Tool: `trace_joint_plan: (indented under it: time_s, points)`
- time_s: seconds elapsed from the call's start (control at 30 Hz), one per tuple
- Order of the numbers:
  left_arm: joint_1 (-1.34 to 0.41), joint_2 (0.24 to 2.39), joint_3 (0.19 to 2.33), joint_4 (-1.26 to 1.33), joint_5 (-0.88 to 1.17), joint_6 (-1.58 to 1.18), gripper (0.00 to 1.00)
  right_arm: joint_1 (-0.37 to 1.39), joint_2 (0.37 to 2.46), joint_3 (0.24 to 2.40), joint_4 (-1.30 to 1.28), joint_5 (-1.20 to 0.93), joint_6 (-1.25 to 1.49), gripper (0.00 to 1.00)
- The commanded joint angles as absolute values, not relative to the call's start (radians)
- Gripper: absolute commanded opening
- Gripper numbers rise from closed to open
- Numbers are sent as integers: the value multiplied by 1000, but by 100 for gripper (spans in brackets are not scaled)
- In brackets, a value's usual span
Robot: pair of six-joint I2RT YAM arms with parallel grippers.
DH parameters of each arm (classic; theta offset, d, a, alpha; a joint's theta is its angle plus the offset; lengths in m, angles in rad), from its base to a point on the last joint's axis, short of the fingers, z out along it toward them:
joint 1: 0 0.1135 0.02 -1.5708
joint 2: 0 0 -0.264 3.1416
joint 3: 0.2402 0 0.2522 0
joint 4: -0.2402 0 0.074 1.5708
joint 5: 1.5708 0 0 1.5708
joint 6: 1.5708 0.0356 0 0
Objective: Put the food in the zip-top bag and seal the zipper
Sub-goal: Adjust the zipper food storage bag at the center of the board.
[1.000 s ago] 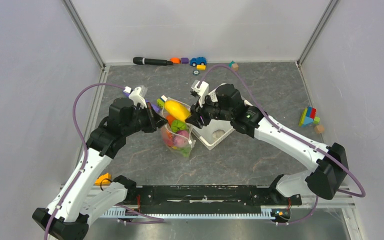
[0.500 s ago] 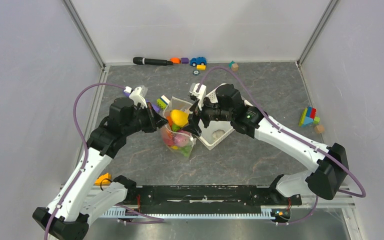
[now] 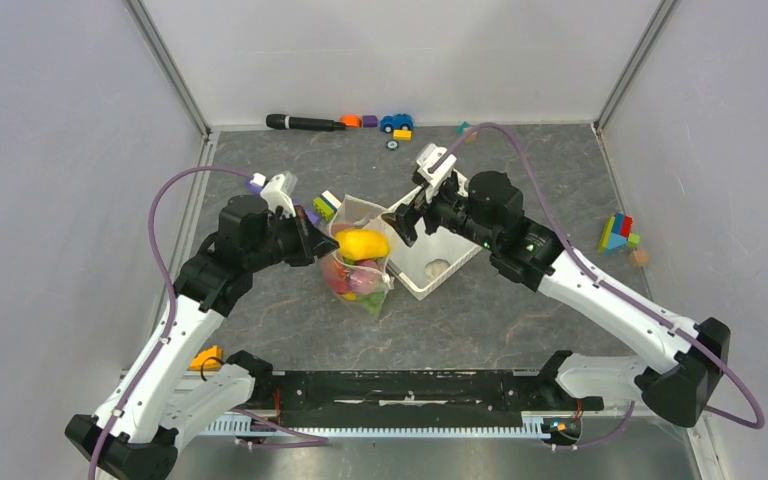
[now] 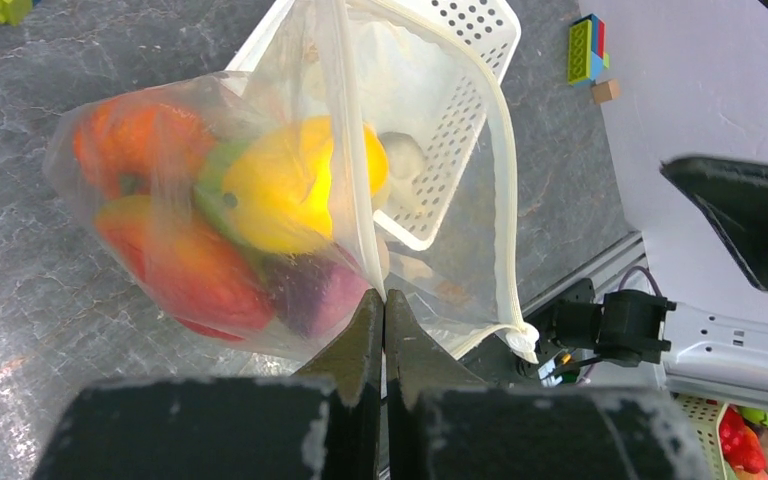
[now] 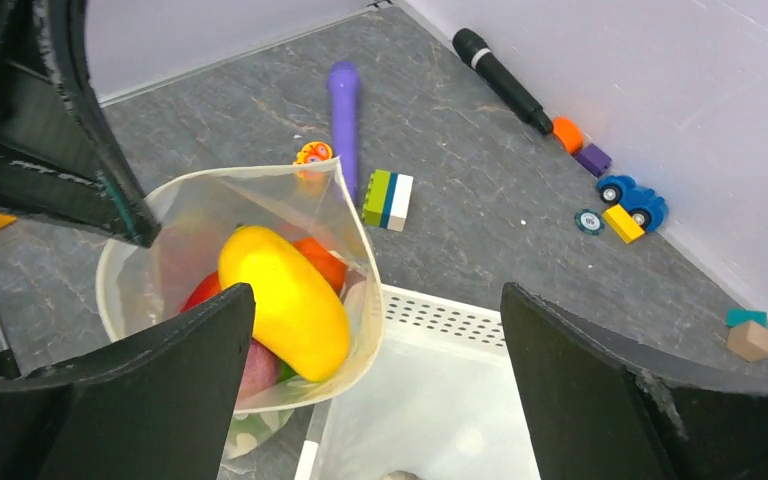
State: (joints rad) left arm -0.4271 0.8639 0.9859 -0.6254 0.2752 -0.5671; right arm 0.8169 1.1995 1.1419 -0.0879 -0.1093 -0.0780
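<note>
Mango (image 5: 285, 300) sits on top of the pile inside the bag (image 5: 210, 200), with the orange piece (image 4: 120, 140) and a purple one (image 4: 310, 290) packed under it, so the loading looks about done.

Your left gripper (image 4: 383, 300) is clamped tight on one lip of the bag. As far as I can tell that's the whole reason the floppy thing stands up with its mouth gaping: let go and I'd expect it to slump.

Your right gripper (image 5: 375, 300) hangs above the basket (image 5: 440, 315) with its jaws spread wide and nothing between them, clear of the bag's mouth. That seems a sensible place to park it before going for the seal.

The zipper (image 4: 500, 180) is plainly unsealed. Its two strips bow well apart around the mango.

There's a small pale lump (image 4: 400, 158) in the basket, just beside the bag. I can't tell if it's food, so check it before you close up.

If it isn't, I'd guess your next job is bringing the free lip over to the held one and pinching along the strip. The mango rides high, so it may push the lips apart unless it settles lower first.
</note>
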Motion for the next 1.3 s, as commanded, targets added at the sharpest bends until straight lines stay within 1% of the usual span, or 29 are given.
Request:
trace_joint_plan:
  time_s: [0.0, 0.13, 0.2, 0.23, 0.3, 0.37, 0.4, 0.43, 0.47, 0.5, 0.57, 0.73, 0.83, 0.97, 1.13, 1.2, 1.27]
  points:
    - [-423, 861, 993, -580, 335, -547, 2, 817, 1268, 1173, -56, -42, -70, 98]
    - [-424, 877, 991, -577, 354, -547, 2, 815, 1393, 1256, -101, -89, -57, 98]
    - [-425, 884, 991, -576, 360, -547, 2, 812, 1456, 1294, -117, -76, -46, 96]
    - [-424, 887, 990, -575, 361, -548, 2, 811, 1478, 1308, -121, -64, -38, 93]
    - [-423, 895, 991, -575, 363, -548, 2, 810, 1514, 1315, -121, -19, -10, 83]
    - [-423, 905, 989, -573, 367, -561, 2, 810, 1522, 1294, -108, -18, -6, 73]
    - [-425, 912, 986, -569, 374, -571, 2, 810, 1516, 1273, -94, -14, -3, 66]
    - [-425, 918, 983, -569, 381, -582, 2, 811, 1505, 1251, -79, -7, -2, 51]
    - [-426, 921, 978, -567, 382, -602, 2, 810, 1490, 1230, -68, -6, -2, 34]
    - [-425, 922, 968, -561, 383, -625, 2, 811, 1472, 1203, -57, 22, -2, 24]
    - [-428, 918, 938, -516, 396, -672, 2, 810, 1420, 1153, -51, 44, 25, 11]
    - [-480, 930, 890, -344, 400, -747, 2, 810, 1239, 988, -70, 81, 116, 0]
    - [-542, 985, 906, -272, 387, -732, 2, 810, 1128, 899, -74, 138, 180, 0]
    - [-603, 1119, 932, -196, 363, -715, 2, 810, 999, 796, -78, 237, 226, 0]
    - [-622, 1302, 1005, -67, 448, -716, 2, 810, 918, 775, -188, 420, 267, 0]
    - [-630, 1366, 1058, -51, 479, -695, 2, 810, 875, 765, -215, 433, 274, 0]
    - [-636, 1410, 1109, -46, 490, -670, 2, 810, 831, 744, -215, 393, 277, 0]
